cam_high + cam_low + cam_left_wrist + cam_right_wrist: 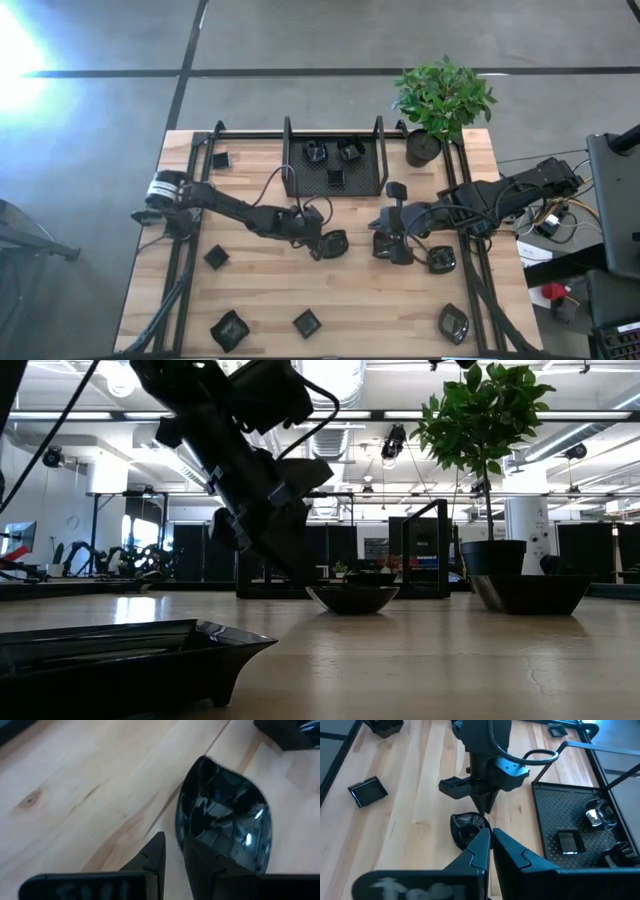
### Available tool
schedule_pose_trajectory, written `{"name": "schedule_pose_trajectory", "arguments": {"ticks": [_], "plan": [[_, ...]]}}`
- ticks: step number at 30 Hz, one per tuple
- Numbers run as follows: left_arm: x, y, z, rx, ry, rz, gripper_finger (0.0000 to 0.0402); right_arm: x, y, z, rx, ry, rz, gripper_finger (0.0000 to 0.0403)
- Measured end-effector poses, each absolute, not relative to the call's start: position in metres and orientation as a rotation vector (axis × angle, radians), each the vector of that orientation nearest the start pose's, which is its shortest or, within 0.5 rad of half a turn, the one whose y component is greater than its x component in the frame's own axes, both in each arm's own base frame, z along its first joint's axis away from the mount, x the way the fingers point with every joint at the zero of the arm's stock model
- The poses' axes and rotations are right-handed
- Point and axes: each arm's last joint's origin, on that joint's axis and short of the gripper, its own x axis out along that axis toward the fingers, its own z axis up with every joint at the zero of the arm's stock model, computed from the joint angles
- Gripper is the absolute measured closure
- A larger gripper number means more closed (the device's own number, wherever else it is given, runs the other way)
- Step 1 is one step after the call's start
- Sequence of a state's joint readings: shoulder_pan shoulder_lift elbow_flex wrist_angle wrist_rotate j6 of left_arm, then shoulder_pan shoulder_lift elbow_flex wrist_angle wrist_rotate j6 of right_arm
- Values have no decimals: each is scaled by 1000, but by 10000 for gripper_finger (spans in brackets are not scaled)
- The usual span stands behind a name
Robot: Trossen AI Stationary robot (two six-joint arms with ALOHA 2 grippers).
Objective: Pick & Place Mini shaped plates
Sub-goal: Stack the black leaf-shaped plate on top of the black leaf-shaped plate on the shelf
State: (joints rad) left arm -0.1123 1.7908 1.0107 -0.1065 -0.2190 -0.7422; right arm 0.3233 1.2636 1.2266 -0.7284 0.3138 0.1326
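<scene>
A glossy black oval mini plate (225, 810) lies on the wooden table near its middle (336, 243). My left gripper (176, 842) slants down onto its near rim and is open. One finger (210, 865) stands over the plate's hollow, and the other finger (155, 855) stands outside the rim above bare wood. In the low view that gripper (303, 572) reaches down to the plate (352, 598). My right gripper (491, 834) is shut and hovers to the right of that plate (388, 240), holding nothing. My left gripper stands astride the oval plate's near rim (182, 837), slanting down from the table's left. One finger is over the hollow and one is outside. A strip of wood shows between the outer finger and the rim. I cannot tell whether the inner finger touches the plate, which lies flat on the table.
A black mesh tray (290, 188) at the far middle holds three small plates. A potted plant (423, 148) stands to its right. Other mini plates lie scattered: far left (221, 158), left (216, 257), along the near edge (230, 330) (307, 322) (453, 322), and beside my right gripper (441, 260).
</scene>
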Motion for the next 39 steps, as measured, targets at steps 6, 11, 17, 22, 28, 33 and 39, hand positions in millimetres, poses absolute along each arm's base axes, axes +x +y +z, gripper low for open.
{"name": "schedule_pose_trajectory", "arguments": {"ticks": [6, 11, 17, 22, 28, 33, 39], "plan": [[355, -33, 152, -547, 791, 419, 340, 245, 73, 340, -128, 726, -33, 385], [356, -34, 153, -559, 784, 398, 340, 245, 73, 340, -141, 729, -29, 385], [357, -35, 153, -564, 787, 383, 340, 245, 73, 340, -141, 729, -29, 385], [358, -37, 148, -585, 805, 369, 340, 245, 73, 340, -142, 729, -29, 385], [363, -39, 141, -613, 800, 313, 340, 245, 73, 339, -149, 740, -29, 385], [362, -39, 142, -610, 807, 311, 350, 244, 72, 338, -149, 749, -31, 385], [363, -39, 143, -591, 816, 270, 396, 244, 72, 338, -137, 749, -35, 385]]}}
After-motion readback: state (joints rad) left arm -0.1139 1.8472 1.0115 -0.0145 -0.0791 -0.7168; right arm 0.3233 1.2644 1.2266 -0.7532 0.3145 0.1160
